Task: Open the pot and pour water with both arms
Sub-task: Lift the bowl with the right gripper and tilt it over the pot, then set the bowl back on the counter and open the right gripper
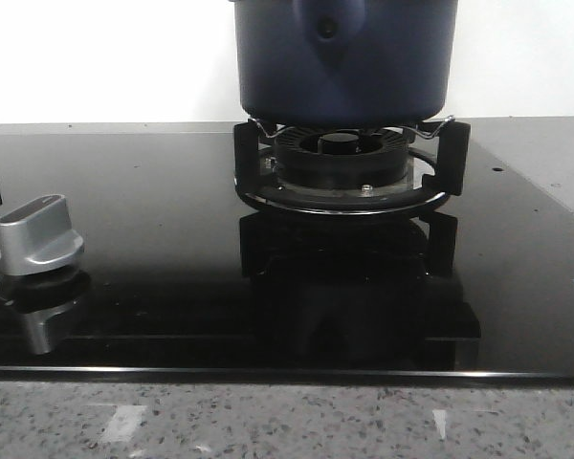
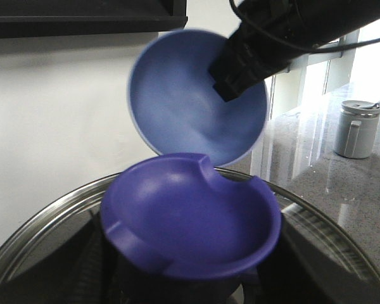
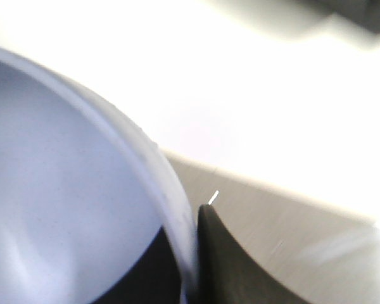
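Note:
The dark navy pot point(image 1: 344, 57) stands on the burner's pan support point(image 1: 447, 143); its top is cut off by the front view. Neither gripper shows in the front view. In the left wrist view, my left gripper point(image 2: 190, 282) is shut on the lid's purple-blue knob point(image 2: 190, 215); the glass lid's steel rim point(image 2: 44, 221) curves around it. My right gripper point(image 2: 228, 85) holds a light blue bowl point(image 2: 183, 107) tilted on edge above the lid. In the right wrist view the right gripper point(image 3: 189, 259) clamps the bowl point(image 3: 50, 190) at its rim, one finger inside, one outside.
A silver stove knob point(image 1: 38, 234) sits on the black glass hob point(image 1: 153, 210) at the left. A grey lidded canister point(image 2: 356, 128) stands on the speckled counter by the window. A white wall is behind the pot.

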Controlling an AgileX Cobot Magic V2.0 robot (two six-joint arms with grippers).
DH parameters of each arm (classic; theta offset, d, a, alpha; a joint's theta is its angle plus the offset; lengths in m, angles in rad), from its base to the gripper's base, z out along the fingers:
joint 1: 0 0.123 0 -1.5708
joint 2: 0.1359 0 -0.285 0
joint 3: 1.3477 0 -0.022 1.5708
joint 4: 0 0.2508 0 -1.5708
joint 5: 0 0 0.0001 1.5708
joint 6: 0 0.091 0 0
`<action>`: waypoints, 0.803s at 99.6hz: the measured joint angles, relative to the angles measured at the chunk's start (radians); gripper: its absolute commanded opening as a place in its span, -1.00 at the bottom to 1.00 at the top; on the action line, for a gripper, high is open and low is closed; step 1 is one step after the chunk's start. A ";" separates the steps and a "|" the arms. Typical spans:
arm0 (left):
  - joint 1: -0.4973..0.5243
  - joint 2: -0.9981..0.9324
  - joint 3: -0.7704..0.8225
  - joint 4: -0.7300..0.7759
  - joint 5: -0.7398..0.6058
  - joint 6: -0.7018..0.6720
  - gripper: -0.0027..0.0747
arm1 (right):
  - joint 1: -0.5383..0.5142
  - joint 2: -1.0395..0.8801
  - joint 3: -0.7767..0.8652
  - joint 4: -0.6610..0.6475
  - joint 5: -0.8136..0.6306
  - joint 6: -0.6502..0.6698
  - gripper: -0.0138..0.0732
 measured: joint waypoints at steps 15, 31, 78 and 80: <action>0.000 0.000 0.000 0.000 0.000 0.000 -0.30 | -0.196 -0.071 0.000 0.262 0.005 0.001 -0.80; 0.000 0.000 0.000 0.000 0.000 0.000 -0.30 | -0.474 -0.147 0.010 0.461 0.079 -0.055 -0.80; -0.031 0.000 0.000 0.000 0.002 0.000 -0.30 | -0.782 -0.277 0.627 0.800 0.056 -0.123 -0.79; -0.031 0.000 0.000 0.000 0.002 0.000 -0.30 | -0.782 -0.281 0.650 0.802 0.048 -0.123 -0.79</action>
